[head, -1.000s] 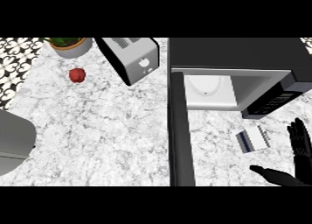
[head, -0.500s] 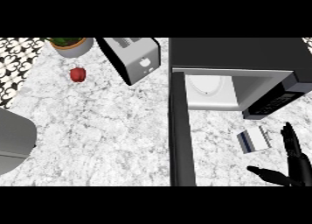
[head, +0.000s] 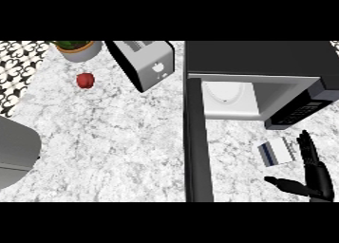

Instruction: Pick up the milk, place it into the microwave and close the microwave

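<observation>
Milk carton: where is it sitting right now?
In the head view the milk carton lies on the counter at the lower right, just below the open microwave and immediately left of the open right robot hand.

milk (head: 276, 152) before microwave (head: 259, 59), toaster (head: 145, 64) left

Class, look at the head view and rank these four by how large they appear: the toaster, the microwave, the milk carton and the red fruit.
1. microwave, largest by far, door open
2. toaster
3. milk carton
4. red fruit, smallest

None look alike in size. The taller things rise nearer the camera, but the gaps seem too wide for that to change the order.
</observation>
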`<state>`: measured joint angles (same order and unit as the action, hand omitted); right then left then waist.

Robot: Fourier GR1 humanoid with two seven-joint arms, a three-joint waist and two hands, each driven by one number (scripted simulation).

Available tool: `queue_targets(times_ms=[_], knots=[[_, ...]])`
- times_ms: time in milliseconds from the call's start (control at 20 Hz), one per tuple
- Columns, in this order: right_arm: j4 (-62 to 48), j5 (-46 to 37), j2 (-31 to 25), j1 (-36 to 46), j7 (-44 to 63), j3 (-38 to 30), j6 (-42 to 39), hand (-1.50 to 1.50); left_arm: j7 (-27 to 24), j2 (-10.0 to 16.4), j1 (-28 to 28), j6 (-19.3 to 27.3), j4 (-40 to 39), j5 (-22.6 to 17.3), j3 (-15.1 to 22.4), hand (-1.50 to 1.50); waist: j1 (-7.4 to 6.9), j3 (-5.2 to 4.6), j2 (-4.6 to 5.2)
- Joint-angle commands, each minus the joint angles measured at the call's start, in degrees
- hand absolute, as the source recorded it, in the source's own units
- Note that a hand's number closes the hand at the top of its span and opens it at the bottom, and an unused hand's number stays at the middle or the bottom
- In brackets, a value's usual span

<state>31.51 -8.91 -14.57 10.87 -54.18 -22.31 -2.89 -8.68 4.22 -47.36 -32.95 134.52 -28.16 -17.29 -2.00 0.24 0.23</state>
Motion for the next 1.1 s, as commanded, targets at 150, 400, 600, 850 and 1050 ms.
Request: queue_targets(times_ms=[150, 400, 600, 850, 1050], knots=[[-10.5, 1.2, 0.9, 4.2, -6.2, -1.6, -2.4, 1.5, 1.1, -0.2, -4.1, -1.9, 7.4, -8.1, 0.7, -1.5, -0.08, 0.06, 0.09], [-13.7, -0.6, -0.6, 8.1, -7.6, -0.1, -4.5, 1.5, -0.6, -2.5, -5.4, -2.4, 7.9, -5.9, 2.0, -1.5, -0.51, 0.06, 0.1], [-15.1, -1.0, -0.8, 10.1, -10.2, -0.2, -3.0, 1.5, -1.4, -0.1, -3.7, -2.8, 4.6, -8.1, -0.4, -1.5, -0.61, 0.11, 0.31], [-16.0, -1.0, 1.1, 8.4, -13.5, 0.1, -4.9, 1.5, -0.7, -1.0, -6.5, -2.7, 7.6, -8.9, 0.6, -1.5, -0.33, 0.1, 0.17], [-14.6, -1.4, 3.9, 8.1, -14.2, 1.4, -5.2, 1.5, -0.7, 1.5, -5.2, -3.2, 4.1, -11.2, -2.1, -1.5, 0.68, -0.06, -0.06]])
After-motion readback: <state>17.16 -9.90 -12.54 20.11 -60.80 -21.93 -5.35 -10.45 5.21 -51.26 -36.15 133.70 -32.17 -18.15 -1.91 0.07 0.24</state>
